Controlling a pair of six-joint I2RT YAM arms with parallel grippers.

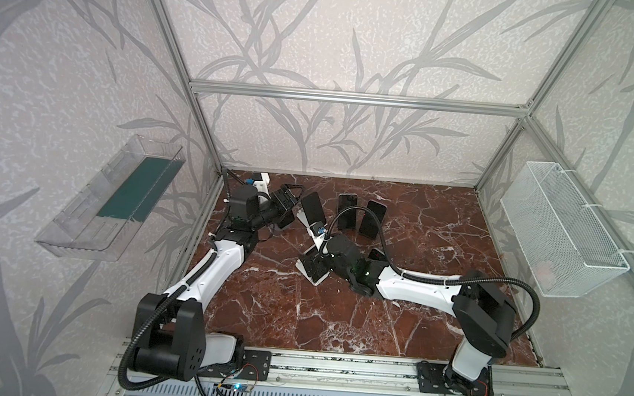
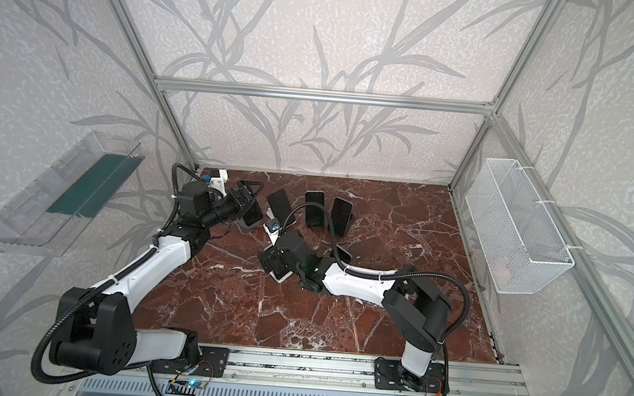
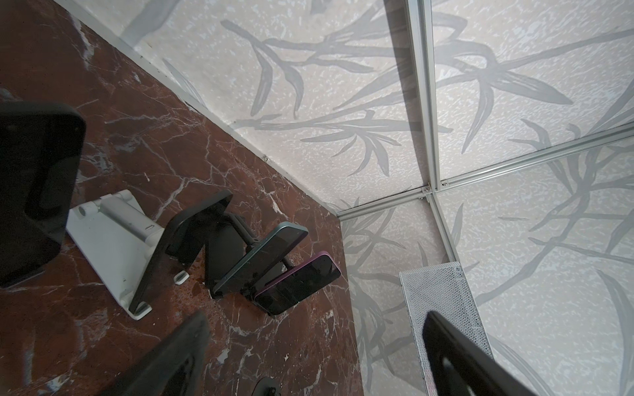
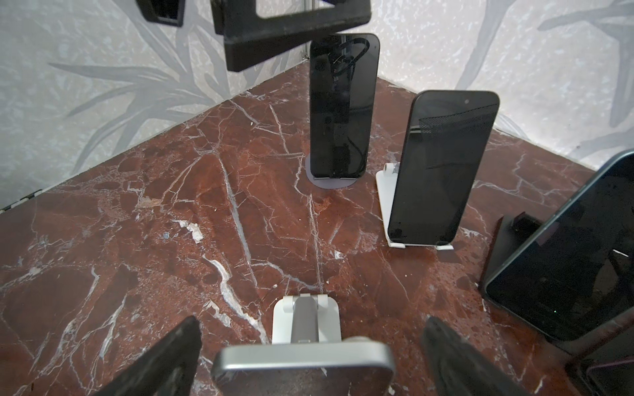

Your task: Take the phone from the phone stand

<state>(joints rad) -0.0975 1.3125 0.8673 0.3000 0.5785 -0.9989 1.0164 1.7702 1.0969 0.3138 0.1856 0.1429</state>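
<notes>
A silver-edged phone (image 4: 303, 363) leans on a white stand (image 4: 306, 319) near the middle of the table. My right gripper (image 4: 308, 363) is open, with one finger on each side of the phone's top edge and a gap on both sides. In both top views the right gripper (image 1: 313, 269) hangs over that phone. My left gripper (image 1: 286, 204) is open and empty at the back left, just above a black phone (image 4: 343, 106) on a round grey stand (image 4: 331, 181). The left fingers (image 3: 459, 356) hold nothing.
More phones stand on stands at the back: a black one (image 1: 312, 208) on a white stand (image 3: 113, 240), a teal one (image 3: 267, 253) and a purple one (image 3: 298, 281). A white wire basket (image 1: 560, 233) hangs on the right wall and a clear tray (image 1: 109, 206) on the left wall.
</notes>
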